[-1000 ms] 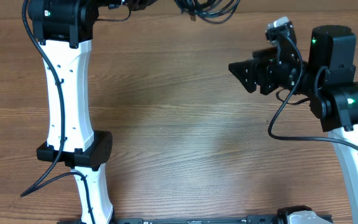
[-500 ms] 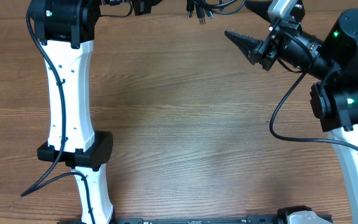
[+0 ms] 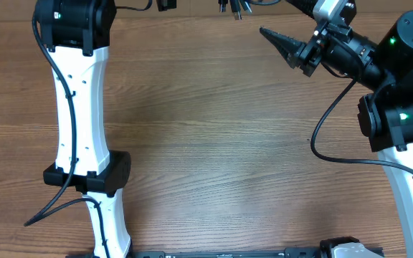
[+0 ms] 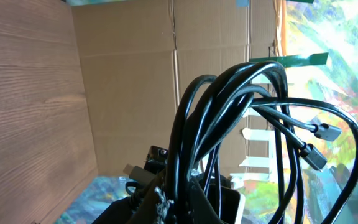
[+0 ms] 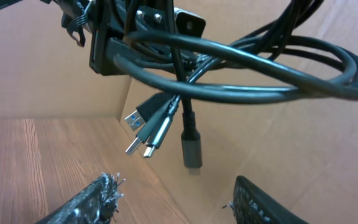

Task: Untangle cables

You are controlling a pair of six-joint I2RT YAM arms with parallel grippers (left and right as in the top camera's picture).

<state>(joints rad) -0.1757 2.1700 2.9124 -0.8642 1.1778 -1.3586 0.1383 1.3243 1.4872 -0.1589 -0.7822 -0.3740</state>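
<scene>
Cables (image 5: 247, 87), one tangled bundle dangling at least three plugs (image 5: 191, 152), are clamped in left fingers (image 4: 143, 206); right fingers (image 5: 86, 205) gape empty.

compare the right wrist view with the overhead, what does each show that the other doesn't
Only the right wrist view: the looped cables bunched in the left gripper, which is shut on them, with cardboard behind. Only the overhead: the two arms nearly whole, the left arm and the right arm. Both: the wooden table, the dangling plug ends, which overhead only peek in at the top edge, and the right gripper, open with nothing between its fingers.
</scene>
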